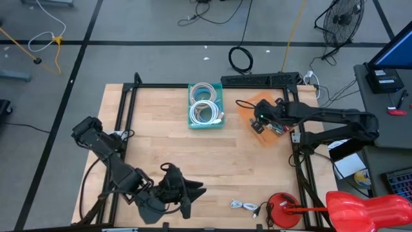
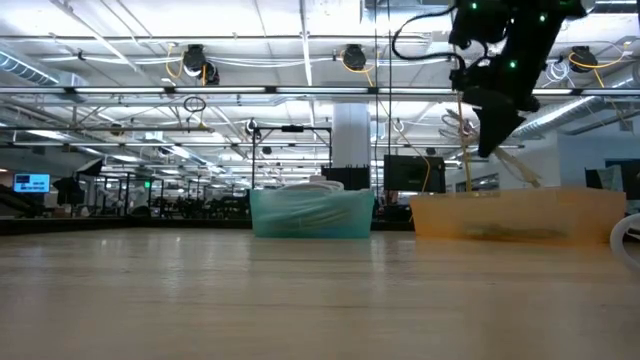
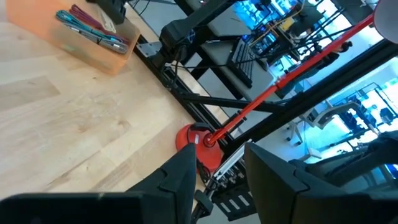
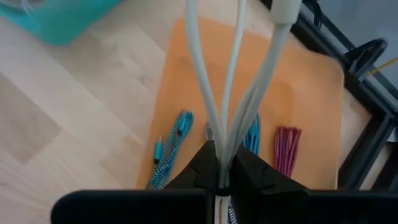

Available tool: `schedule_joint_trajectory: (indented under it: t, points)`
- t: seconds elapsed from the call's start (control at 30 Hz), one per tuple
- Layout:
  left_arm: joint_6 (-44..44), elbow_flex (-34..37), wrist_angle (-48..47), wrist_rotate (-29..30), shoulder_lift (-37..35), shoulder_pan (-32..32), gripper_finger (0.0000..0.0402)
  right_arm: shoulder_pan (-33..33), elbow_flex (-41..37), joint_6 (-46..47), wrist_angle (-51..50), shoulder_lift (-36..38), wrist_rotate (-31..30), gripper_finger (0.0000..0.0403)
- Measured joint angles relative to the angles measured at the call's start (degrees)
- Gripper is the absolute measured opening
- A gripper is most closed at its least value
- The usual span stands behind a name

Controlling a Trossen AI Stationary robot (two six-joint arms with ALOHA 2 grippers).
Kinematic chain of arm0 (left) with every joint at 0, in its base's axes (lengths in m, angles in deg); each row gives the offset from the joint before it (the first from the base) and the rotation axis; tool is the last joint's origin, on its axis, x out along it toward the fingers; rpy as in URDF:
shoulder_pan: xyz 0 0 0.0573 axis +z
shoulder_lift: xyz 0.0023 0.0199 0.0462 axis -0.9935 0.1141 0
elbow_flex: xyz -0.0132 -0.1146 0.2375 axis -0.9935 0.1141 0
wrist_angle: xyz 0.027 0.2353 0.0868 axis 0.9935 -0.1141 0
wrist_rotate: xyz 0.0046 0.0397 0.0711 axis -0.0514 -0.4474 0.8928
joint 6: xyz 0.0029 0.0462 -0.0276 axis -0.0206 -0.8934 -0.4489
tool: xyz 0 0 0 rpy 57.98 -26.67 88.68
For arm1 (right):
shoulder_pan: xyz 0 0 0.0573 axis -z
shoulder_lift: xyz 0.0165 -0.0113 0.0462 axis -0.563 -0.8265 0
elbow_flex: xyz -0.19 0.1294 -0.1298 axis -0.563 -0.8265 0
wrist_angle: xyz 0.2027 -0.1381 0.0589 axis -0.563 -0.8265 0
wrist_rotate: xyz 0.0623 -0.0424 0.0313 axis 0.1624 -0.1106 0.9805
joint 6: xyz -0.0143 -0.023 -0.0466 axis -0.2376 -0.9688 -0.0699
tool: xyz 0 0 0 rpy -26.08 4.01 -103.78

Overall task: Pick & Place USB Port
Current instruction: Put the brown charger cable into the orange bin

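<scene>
The right gripper (image 4: 222, 163) hangs above the translucent orange plastic tray (image 4: 186, 81), its fingers clamped together on a looped white USB cable (image 4: 231, 68) whose strands rise out of its grasp. Below it in the orange tray lie blue-and-white braided cables (image 4: 171, 146) and a magenta braided cable (image 4: 286, 149). Just beside the orange tray sits a teal bin (image 1: 206, 106) of coiled white cables. Well apart from the tray, the left gripper (image 3: 221, 180) waits over the wooden worktop (image 1: 167, 154), fingers apart.
</scene>
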Motion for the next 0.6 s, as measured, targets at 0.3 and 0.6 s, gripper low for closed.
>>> schedule_joint_trajectory:
  t: [0.3,0.6]
  points:
    - [0.3,0.0,0.1,1.4,0.0,-0.7,0.0136,2.3,-13.2,2.2,6.2,1.2,6.1,0.0011]
    - [0.0,0.0,-0.1,1.5,0.0,-0.6,0.0136,2.3,-21.0,2.5,13.5,2.0,11.9,0.001]
